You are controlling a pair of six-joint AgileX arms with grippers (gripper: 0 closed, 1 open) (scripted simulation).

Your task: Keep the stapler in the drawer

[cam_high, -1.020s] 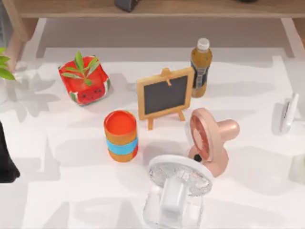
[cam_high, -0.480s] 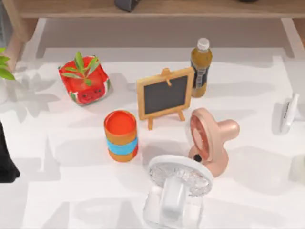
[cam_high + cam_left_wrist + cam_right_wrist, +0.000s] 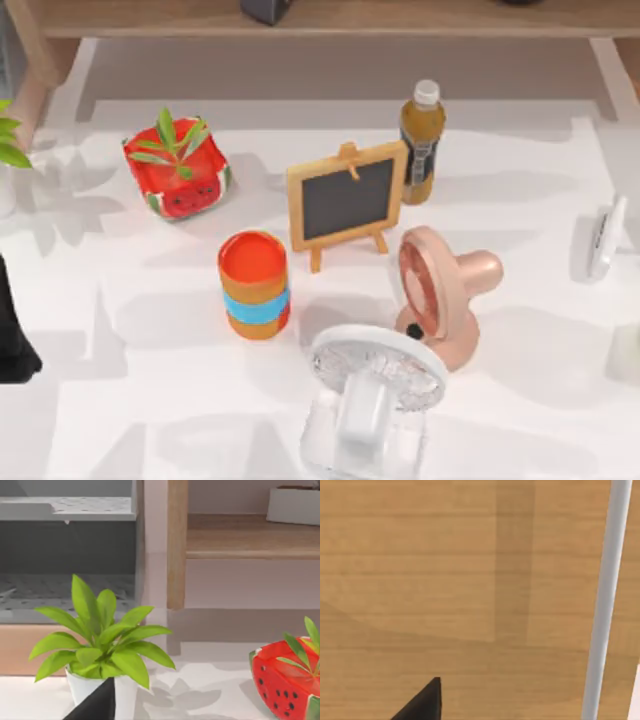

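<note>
Sitting close to the table's right edge, the small slim white stapler (image 3: pixel 605 237) with its thin grey seam lies well apart from the cluster in the middle. I judge that leaves it easiest for the right arm to reach, since nothing crowds it. It is on the white tabletop (image 3: pixel 150 420) and not yet in any drawer. The right gripper (image 3: pixel 422 700) shows as a dark wedge in front of a broad wooden panel (image 3: pixel 420 570) crossed by a pale white bar (image 3: pixel 605 600). That may be a drawer front with its handle, which would suit opening the drawer before fetching, though I cannot be sure. The left gripper (image 3: pixel 97 702) is parked at the table's left edge, beside a leafy green plant in a white pot (image 3: pixel 100 645), out of the way of the work. Whether either gripper is open or closed, I cannot tell. Counting what stands on the table: one stapler and two desk fans, a pink one (image 3: pixel 440 295) and a white one on a clear base (image 3: pixel 370 400) just in front of it. There is also one amber drink bottle with a white cap (image 3: pixel 421 140), one small wooden easel chalkboard (image 3: pixel 347 200), one orange cup with a blue band (image 3: pixel 255 285), one red watermelon-patterned planter (image 3: pixel 178 168) and one potted plant. A wooden shelf unit (image 3: pixel 400 18) runs along the far side.
</note>
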